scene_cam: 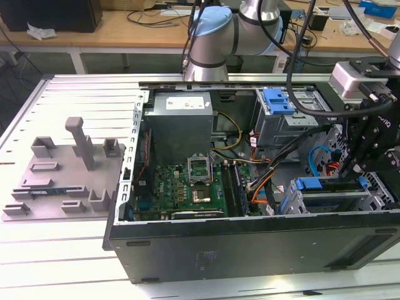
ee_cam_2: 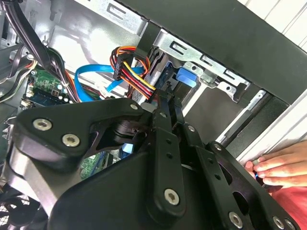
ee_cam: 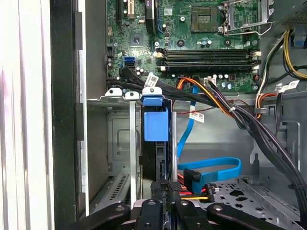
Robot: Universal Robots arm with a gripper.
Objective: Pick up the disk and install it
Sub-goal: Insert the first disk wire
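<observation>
One gripper [ee_cam: 163, 183] | fingers clenched together, tips at edge of disk [ee_cam: 156, 125] | disk stands edgewise inside drive bay [ee_cam: 120, 143] of open computer case [scene_cam: 250, 250]

This is a robotics lab or workshop. A robot arm [scene_cam: 212, 37] stands over a slotted metal table [scene_cam: 75, 106]. On the table lies an open PC case [scene_cam: 250, 250], its motherboard [scene_cam: 187, 187] and wiring laid bare. Beside the case sits a grey fixture plate [scene_cam: 69, 175] of pegs and brackets. Behind them runs a wooden workbench [scene_cam: 112, 31] strewn with cables [scene_cam: 150, 15] and loose bits of kit. In the second wrist view a person's hand [ee_cam_2: 276, 165] is close by the case.
</observation>
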